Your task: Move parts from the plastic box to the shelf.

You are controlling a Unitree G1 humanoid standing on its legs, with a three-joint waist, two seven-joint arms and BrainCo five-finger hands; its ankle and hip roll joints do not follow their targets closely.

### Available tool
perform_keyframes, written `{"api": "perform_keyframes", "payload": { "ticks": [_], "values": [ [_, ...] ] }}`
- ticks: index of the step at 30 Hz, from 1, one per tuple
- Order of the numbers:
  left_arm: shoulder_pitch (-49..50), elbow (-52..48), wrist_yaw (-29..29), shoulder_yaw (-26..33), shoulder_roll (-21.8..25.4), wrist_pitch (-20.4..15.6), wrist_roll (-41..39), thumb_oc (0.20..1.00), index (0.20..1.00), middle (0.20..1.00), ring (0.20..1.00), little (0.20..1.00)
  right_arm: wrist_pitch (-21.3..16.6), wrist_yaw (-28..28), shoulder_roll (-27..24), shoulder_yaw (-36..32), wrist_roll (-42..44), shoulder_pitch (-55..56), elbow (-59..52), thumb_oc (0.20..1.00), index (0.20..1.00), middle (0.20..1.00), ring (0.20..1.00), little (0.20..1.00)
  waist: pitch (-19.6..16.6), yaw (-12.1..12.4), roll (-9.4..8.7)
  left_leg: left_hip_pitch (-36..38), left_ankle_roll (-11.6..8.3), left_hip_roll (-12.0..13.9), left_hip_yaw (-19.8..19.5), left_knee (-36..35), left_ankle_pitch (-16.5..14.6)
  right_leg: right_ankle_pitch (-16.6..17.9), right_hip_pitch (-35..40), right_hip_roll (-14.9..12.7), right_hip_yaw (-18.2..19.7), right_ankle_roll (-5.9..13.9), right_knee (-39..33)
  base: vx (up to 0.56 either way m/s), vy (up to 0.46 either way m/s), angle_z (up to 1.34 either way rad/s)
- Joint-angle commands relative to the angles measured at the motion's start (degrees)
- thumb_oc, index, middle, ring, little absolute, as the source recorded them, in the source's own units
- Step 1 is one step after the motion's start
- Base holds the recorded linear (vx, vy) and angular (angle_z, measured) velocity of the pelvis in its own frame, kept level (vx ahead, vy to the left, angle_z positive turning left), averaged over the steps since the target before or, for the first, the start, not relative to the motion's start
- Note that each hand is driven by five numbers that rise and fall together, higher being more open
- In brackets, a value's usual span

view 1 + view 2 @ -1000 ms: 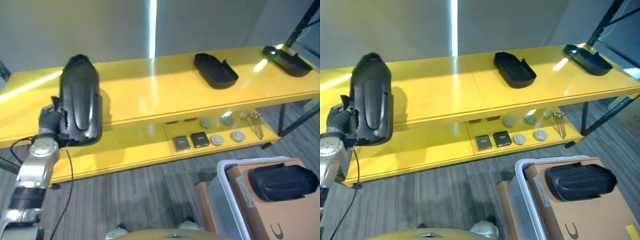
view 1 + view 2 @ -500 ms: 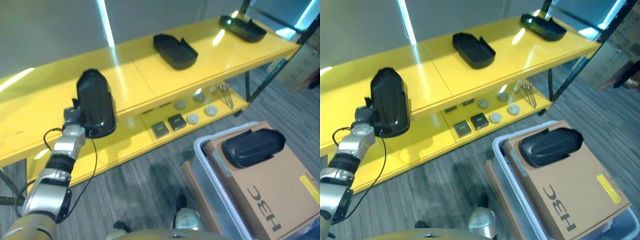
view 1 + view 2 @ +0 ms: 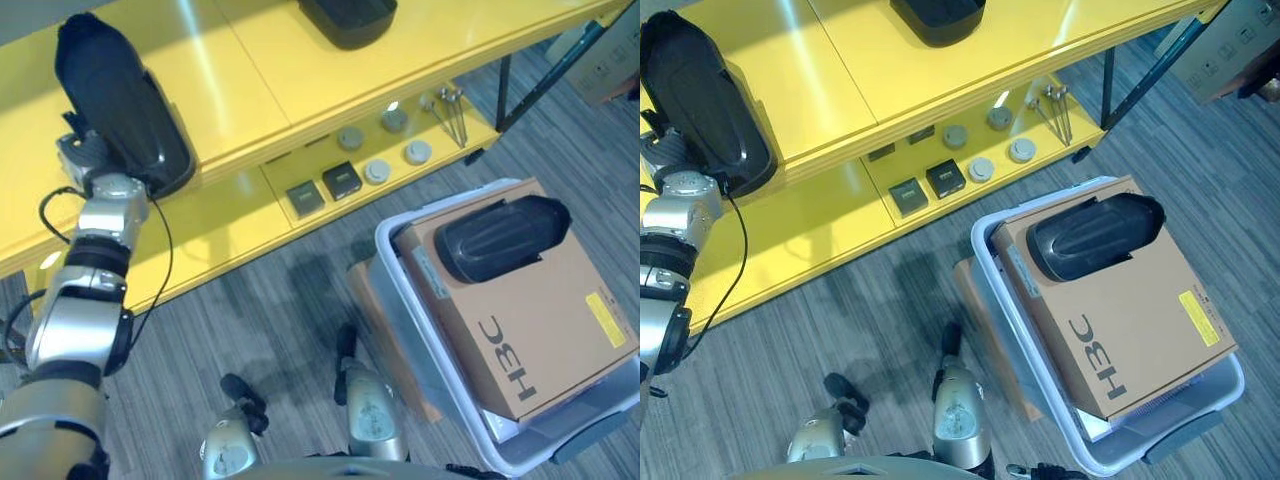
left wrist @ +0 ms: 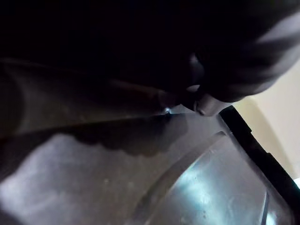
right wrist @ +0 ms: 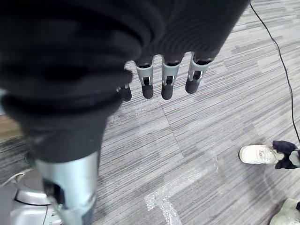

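Yellow two-tier shelf (image 3: pixel 250 80) with the robot's left hand (image 3: pixel 85 155) at its front edge, gripping a long black moulded part (image 3: pixel 120 105) at the top tier with its near end overhanging the edge. The left fingers are closed on this part. A second black part (image 3: pixel 350 15) lies farther right on the top tier. The lower tier carries small square black blocks (image 3: pixel 322 188) and round grey discs (image 3: pixel 380 150). Right of the shelf, on the floor, a plastic box (image 3: pixel 480 400) holds a cardboard carton (image 3: pixel 540 310) with another black part (image 3: pixel 500 238) on top. The right hand (image 5: pixel 161 77) hangs over grey carpet, fingers straight and empty.
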Motion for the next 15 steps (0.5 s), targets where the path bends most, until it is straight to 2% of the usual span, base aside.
{"api": "perform_keyframes", "payload": {
  "ticks": [1,4,6,11,15],
  "values": [
    [-3.6,3.6,2.3,-2.2,5.2,-0.6,1.9,0.2,0.2,0.2,0.2,0.2,-0.6,0.4,-0.3,2.0,1.1,0.6,2.7,1.0,1.0,1.0,1.0,1.0,0.3,0.0,-0.37,-2.9,-0.69,2.9,-3.2,7.1,-7.1,-8.6,-0.8,-1.2,1.5,3.81,5.5,0.0,0.0,0.0],
    [-5.6,5.0,2.6,-3.5,5.6,1.4,4.2,0.2,0.2,0.2,0.2,0.2,-0.8,0.3,-0.7,2.1,1.0,-0.3,3.3,1.0,1.0,1.0,1.0,1.0,0.7,0.0,-0.45,-3.2,-0.95,2.9,-3.4,7.0,-6.9,-8.4,-0.8,-1.2,1.6,3.78,5.0,0.0,0.0,0.0],
    [-7.7,6.6,2.5,-5.4,6.6,4.6,4.0,0.2,0.2,0.2,0.2,0.2,-0.9,0.6,-1.3,2.0,1.6,-1.0,4.1,1.0,1.0,1.0,1.0,1.0,1.1,-0.2,-0.37,-3.4,-1.22,3.0,-3.3,6.7,-6.5,-7.9,-0.8,-1.1,1.7,3.86,4.2,0.0,0.0,0.0],
    [-9.7,10.7,0.8,-7.7,7.9,8.6,5.5,0.2,0.2,0.2,0.2,0.2,-1.5,0.7,-1.9,1.6,1.4,-2.1,5.4,1.0,1.0,1.0,1.0,1.0,1.8,-0.5,-0.37,-3.6,-1.33,3.0,-3.1,6.6,-6.4,-7.5,-1.0,-1.3,1.9,3.98,3.7,0.02,0.024,-0.02],
    [-11.2,13.3,-0.3,-9.3,9.1,9.3,5.4,0.2,0.2,0.2,0.2,0.2,-1.8,0.4,-2.4,1.8,1.6,-2.7,6.0,1.0,1.0,1.0,1.0,1.0,2.6,-0.6,-0.43,-4.1,-1.4,2.9,-3.1,6.7,-6.4,-7.1,-1.6,-1.5,2.1,4.02,3.4,0.02,0.036,-0.09]
  ]
}}
